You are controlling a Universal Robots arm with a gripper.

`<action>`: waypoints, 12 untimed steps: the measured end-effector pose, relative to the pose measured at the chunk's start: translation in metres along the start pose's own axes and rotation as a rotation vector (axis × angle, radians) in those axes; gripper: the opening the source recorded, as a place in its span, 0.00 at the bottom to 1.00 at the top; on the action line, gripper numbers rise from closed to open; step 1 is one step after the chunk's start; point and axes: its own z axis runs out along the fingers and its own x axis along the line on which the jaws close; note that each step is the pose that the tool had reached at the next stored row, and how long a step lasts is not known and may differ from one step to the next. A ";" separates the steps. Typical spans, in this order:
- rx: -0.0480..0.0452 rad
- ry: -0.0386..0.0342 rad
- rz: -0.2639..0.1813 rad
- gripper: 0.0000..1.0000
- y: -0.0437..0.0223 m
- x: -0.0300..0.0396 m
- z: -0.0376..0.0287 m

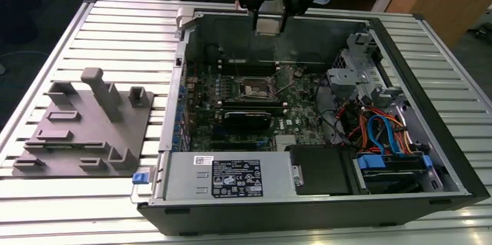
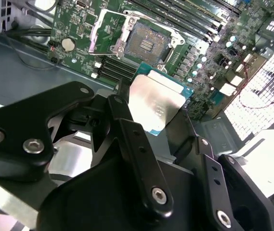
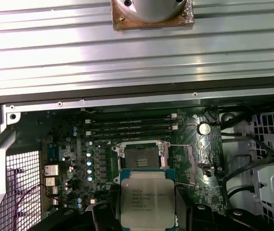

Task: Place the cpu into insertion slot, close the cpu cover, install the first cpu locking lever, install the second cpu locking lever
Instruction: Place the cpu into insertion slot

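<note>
My gripper (image 1: 269, 21) hangs over the far wall of the open computer case (image 1: 430, 60), shut on the cpu (image 1: 268, 25). In both wrist views the cpu (image 2: 158, 103) (image 3: 148, 202) is a flat silvery square with a green edge, pinched between two black fingers (image 2: 127, 125). The insertion slot (image 1: 254, 87) (image 2: 145, 43) (image 3: 139, 156) lies bare on the green board, well below the chip and apart from it. The cpu cover (image 2: 96, 30) stands tilted open beside the slot. A thin wire lever (image 3: 182, 163) runs along the slot's side.
The case's metal walls ring the board. A black block (image 1: 246, 119) and memory slots (image 3: 132, 127) flank the socket. The power supply (image 1: 223, 178) is at the front; a drive cage and cables (image 1: 377, 129) are on the exterior view's right. A grey fixture plate (image 1: 84, 124) is on its left.
</note>
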 end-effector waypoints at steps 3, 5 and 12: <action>-0.0008 -0.0044 0.049 0.54 0.0000 0.0000 0.0002; -0.0014 -0.0074 0.084 0.54 -0.0001 0.0000 0.0004; -0.0020 -0.0101 0.113 0.54 -0.0001 0.0003 0.0006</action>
